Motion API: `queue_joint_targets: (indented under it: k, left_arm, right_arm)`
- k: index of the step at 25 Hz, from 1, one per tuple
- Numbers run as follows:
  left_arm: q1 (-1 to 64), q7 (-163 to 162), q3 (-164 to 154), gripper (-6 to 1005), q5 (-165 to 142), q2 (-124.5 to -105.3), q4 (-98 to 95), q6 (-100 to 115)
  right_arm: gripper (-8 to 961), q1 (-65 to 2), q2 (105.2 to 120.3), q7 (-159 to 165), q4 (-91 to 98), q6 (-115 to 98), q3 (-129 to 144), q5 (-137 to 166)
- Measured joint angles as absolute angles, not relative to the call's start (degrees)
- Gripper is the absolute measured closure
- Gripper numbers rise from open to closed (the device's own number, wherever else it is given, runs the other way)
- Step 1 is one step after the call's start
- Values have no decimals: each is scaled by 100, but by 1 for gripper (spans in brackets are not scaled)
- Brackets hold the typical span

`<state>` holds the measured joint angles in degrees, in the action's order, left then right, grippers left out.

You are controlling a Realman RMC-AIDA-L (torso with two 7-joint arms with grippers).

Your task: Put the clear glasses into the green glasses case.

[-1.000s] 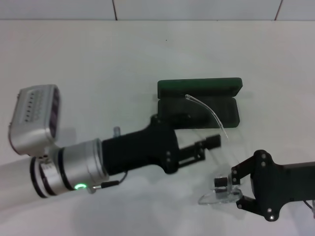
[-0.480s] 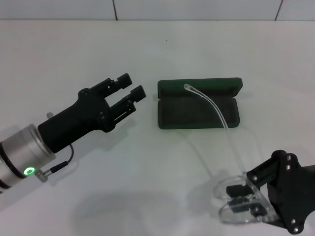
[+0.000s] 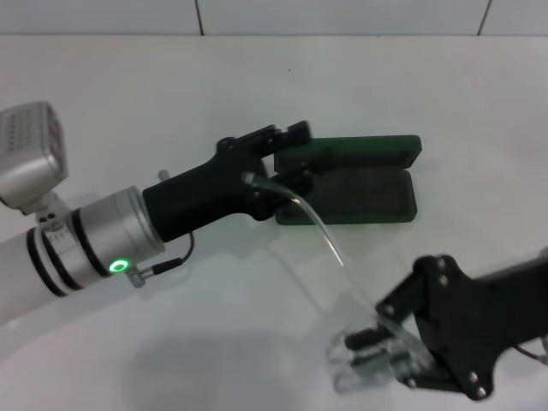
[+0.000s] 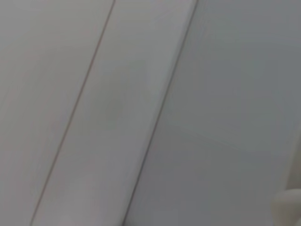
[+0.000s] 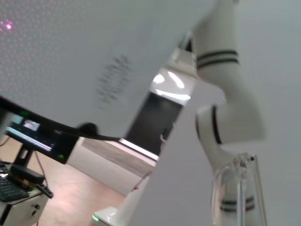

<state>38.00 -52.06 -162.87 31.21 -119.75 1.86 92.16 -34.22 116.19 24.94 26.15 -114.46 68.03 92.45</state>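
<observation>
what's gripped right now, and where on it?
Right gripper holds the clear glasses by the lens front. Left gripper is at one temple arm's tip.

A plain white worktop [image 3: 171, 86] fills most of the head view. Along the top edge runs a pale tiled wall [image 3: 342, 15] with dark grout lines. In the right wrist view, a dark monitor [image 5: 33, 129] sits at the left edge, a keyboard [image 5: 16, 181] on a desk at lower left, and a wood-toned floor [image 5: 70, 188] shows below.
</observation>
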Motion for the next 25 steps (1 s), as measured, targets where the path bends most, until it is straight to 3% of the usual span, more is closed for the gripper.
queue_joint_targets:
  k: [25]
  left_arm:
    - [3533,-4396,-16286,453,2676,-11979,105,9978]
  right_arm:
    - [833,-3449,11619,3996,2386,-10191,6917,8885]
